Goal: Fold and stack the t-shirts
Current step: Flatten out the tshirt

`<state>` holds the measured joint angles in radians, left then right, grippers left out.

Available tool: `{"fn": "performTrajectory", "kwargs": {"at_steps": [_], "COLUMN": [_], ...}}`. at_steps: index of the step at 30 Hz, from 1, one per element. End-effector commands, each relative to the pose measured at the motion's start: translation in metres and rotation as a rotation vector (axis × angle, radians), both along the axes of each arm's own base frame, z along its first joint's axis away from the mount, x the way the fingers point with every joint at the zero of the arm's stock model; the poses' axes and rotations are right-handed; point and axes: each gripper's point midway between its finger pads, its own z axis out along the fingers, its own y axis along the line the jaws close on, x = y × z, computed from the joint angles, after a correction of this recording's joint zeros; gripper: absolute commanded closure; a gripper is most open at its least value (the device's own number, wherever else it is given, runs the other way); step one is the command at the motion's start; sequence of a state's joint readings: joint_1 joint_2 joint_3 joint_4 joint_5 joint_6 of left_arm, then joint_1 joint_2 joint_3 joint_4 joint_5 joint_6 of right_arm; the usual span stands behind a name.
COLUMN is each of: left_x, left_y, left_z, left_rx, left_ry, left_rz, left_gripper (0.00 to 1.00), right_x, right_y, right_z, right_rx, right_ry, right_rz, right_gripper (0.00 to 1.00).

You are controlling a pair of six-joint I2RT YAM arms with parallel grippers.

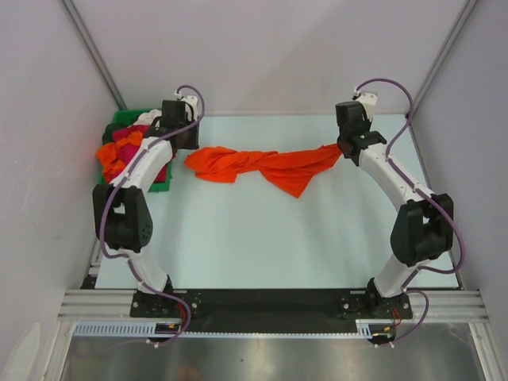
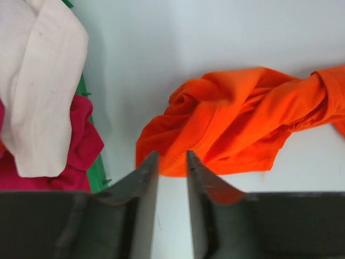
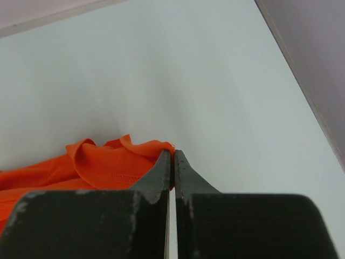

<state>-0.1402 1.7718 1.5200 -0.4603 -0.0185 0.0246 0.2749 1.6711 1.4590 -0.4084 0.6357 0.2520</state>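
A bright orange t-shirt (image 1: pixel 254 164) lies twisted in a long band across the far part of the table. My right gripper (image 1: pixel 343 147) is shut on its right end; in the right wrist view the jaws (image 3: pixel 173 154) pinch the cloth's edge (image 3: pixel 108 162). My left gripper (image 1: pixel 184 141) hovers at the shirt's left end. Its jaws (image 2: pixel 172 156) stand a little apart and empty, with the bunched orange cloth (image 2: pixel 242 118) just beyond the tips. A white shirt (image 2: pixel 43 81) and a magenta shirt (image 2: pixel 81 140) lie in the bin to the left.
A green plastic bin (image 1: pixel 119 119) stands at the far left, its wall (image 2: pixel 96 167) close to my left fingers, and holds orange (image 1: pixel 109 157), magenta and white shirts. Grey walls enclose the table on three sides.
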Motion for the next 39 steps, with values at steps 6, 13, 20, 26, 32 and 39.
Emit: {"fn": "performTrajectory", "kwargs": {"at_steps": [6, 13, 20, 26, 32, 39], "left_x": [0.069, 0.036, -0.039, -0.072, -0.068, -0.051], "left_y": [0.001, -0.007, -0.006, -0.016, -0.020, -0.023], "left_z": [0.024, 0.027, -0.043, -0.076, -0.098, -0.122], "left_rx": [0.015, 0.002, 0.015, -0.016, -0.033, -0.025], "left_ry": [-0.179, -0.147, 0.007, 0.083, 0.136, 0.185], "left_rz": [0.050, -0.027, -0.078, -0.124, -0.117, -0.099], "left_gripper": [0.56, 0.41, 0.44, 0.52, 0.58, 0.59], "right_x": [0.036, 0.041, 0.029, 0.017, 0.010, 0.006], "right_y": [0.003, 0.018, 0.040, 0.064, 0.081, 0.089], "right_z": [-0.001, -0.007, -0.005, -0.003, -0.003, -0.002], "right_rx": [-0.006, -0.006, -0.009, -0.033, -0.033, -0.039], "right_ry": [-0.051, -0.031, -0.028, -0.029, -0.027, -0.024], "right_rz": [-0.003, 0.011, 0.047, 0.083, 0.109, 0.121], "right_gripper": [1.00, 0.72, 0.52, 0.53, 0.55, 0.56]}}
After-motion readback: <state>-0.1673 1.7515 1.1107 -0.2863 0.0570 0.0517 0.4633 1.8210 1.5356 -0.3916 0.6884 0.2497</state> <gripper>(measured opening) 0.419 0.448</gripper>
